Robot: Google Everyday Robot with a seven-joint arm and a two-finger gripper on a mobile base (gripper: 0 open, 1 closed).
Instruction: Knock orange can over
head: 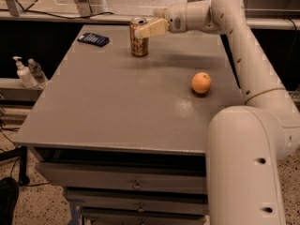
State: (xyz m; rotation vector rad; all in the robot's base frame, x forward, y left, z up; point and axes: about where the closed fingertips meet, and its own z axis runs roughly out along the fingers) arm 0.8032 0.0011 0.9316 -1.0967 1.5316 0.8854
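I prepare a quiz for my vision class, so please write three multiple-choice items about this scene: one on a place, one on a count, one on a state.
1. Where is the orange fruit? A) on the table, nearer the camera than the orange can; B) on the floor; C) on top of the can.
2. How many bottles stand on the ledge beside the table? A) one; B) two; C) four.
3. How is the orange can? A) lying flat; B) upright; C) crushed.
Answers: 1 A, it lies on the grey top in front of the can. 2 B, two stand side by side. 3 B, it stands on its base, with the gripper at its top rim.
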